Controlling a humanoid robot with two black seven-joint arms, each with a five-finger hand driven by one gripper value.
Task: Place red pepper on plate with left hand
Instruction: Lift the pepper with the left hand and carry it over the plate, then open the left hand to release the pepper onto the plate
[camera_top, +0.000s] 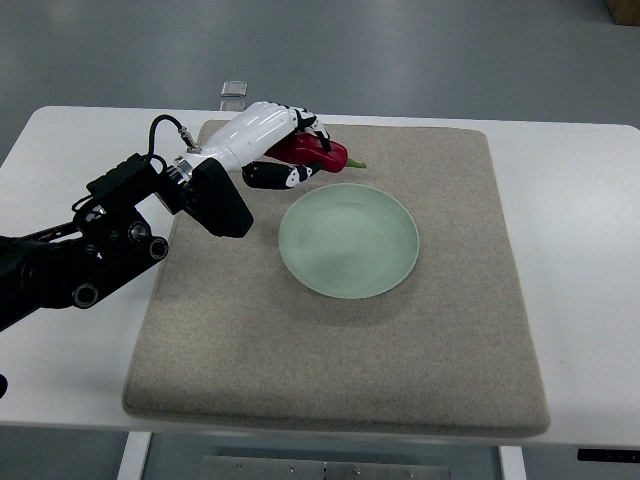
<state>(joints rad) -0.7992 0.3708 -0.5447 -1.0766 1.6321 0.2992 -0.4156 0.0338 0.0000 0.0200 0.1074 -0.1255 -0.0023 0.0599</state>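
Top view looks steeply down on a white table (580, 200) covered for the most part by a square beige mat (400, 370). Near the middle of the mat lies a round pale green plate (348, 241), bare inside. From the left edge comes the left arm (90, 255), black and jointed, with a cable looping over its wrist, and it ends in the white left hand (275, 140) at the far left part of the mat. The fingers (300, 122) are curled over the top of the pepper (320, 152), with the thumb (272, 176) below it on the near side, so the hand is grasping the pepper. The pepper is red, with a green stem (355, 163) pointing right, and it sits just beyond the far left rim of the plate, not over its middle. Whether it rests on the mat or is lifted off it cannot be told. A small clear object (234, 93) stands at the far edge of the table, just past the hand. The floor (400, 50) beyond is grey.
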